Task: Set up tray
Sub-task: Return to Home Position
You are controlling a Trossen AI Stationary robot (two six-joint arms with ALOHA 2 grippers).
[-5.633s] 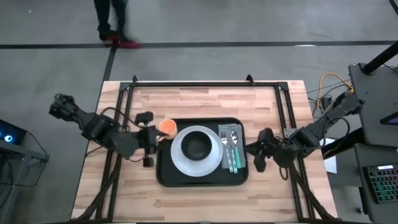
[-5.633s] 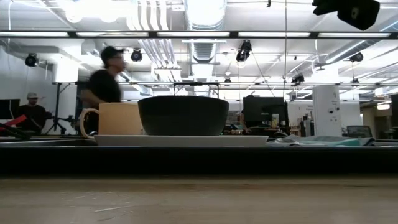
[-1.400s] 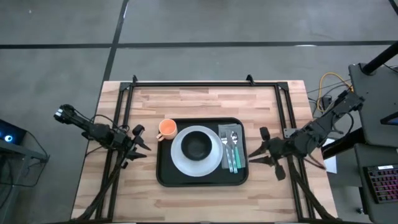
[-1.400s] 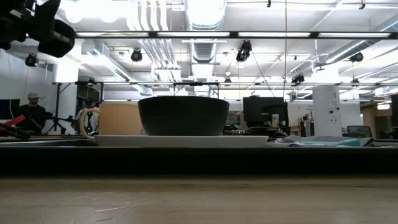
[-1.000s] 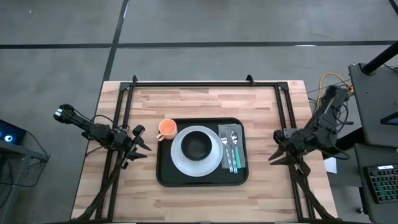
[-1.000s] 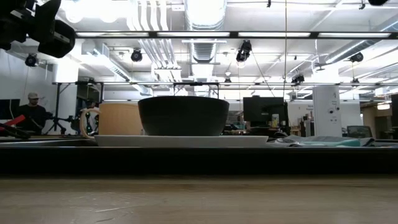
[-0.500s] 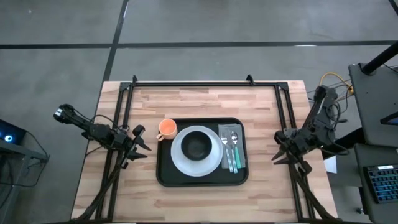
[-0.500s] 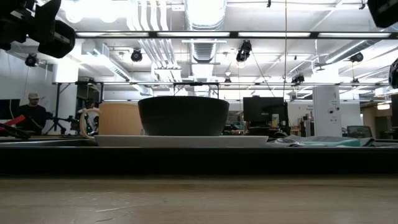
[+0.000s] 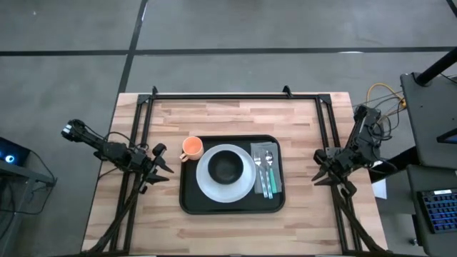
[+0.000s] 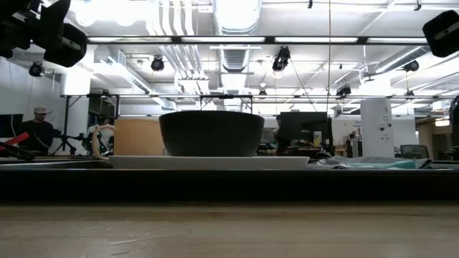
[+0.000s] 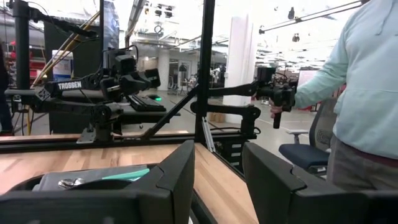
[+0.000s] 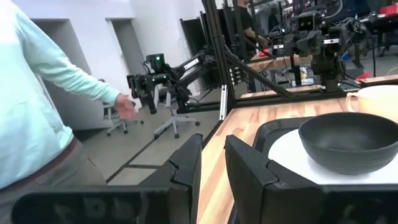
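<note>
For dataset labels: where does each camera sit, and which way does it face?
High: overhead, straight down on the black tray; left gripper, right gripper show.
Low: table height, level toward the black bowl; arm parts above.
Left wrist: past its gripper toward the tray.
Right wrist: past its gripper toward the bowl.
Shared: low, right wrist see the bowl.

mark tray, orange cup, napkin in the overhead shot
tray (image 9: 232, 208): high view, bare floor close to its rim.
orange cup (image 9: 191, 146): high view, middle of its open mouth.
napkin (image 9: 278, 171): high view, bare strip along its right edge.
</note>
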